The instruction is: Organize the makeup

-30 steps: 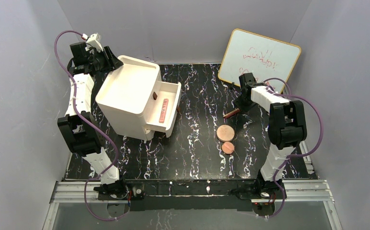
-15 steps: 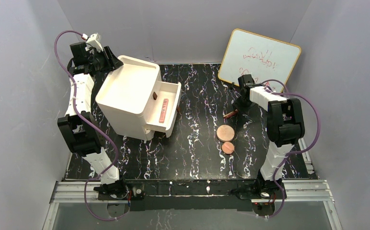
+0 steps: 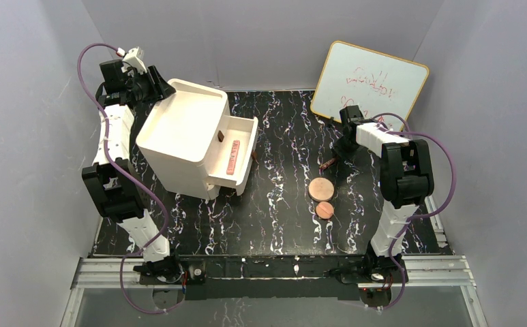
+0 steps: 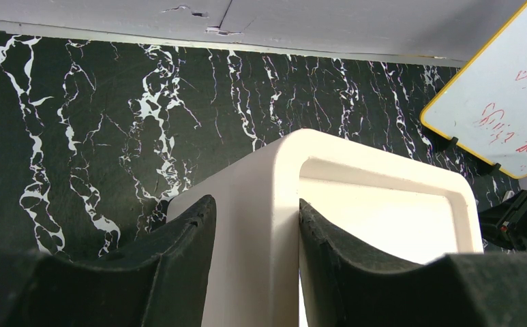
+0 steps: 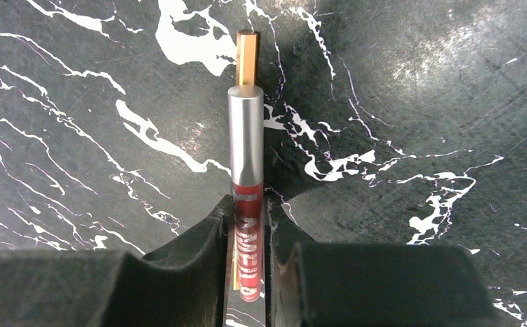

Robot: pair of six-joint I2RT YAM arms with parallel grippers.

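My right gripper (image 5: 248, 225) is shut on a slim red and silver makeup stick (image 5: 246, 150); in the top view the stick (image 3: 326, 164) pokes out below the gripper (image 3: 339, 155) over the black table. Two flat round copper-pink discs lie in front of it, the larger (image 3: 320, 189) behind the smaller (image 3: 324, 210). Another pink stick (image 3: 233, 157) lies in the open lower drawer (image 3: 247, 139) of the white drawer box (image 3: 182, 139). My left gripper (image 4: 255, 218) is shut on the box's back rim (image 4: 274, 204), also seen in the top view (image 3: 157, 85). The square compact is out of view.
A small whiteboard (image 3: 369, 83) with red scribbles leans on the back wall at the right. A brown knob (image 3: 220, 137) shows on the drawer front. Grey walls close in both sides of the black marbled table (image 3: 274, 225).
My right gripper has moved slightly left and toward the front; the stick's tip now sits a little nearer the gripper. The left arm and the discs have not moved.
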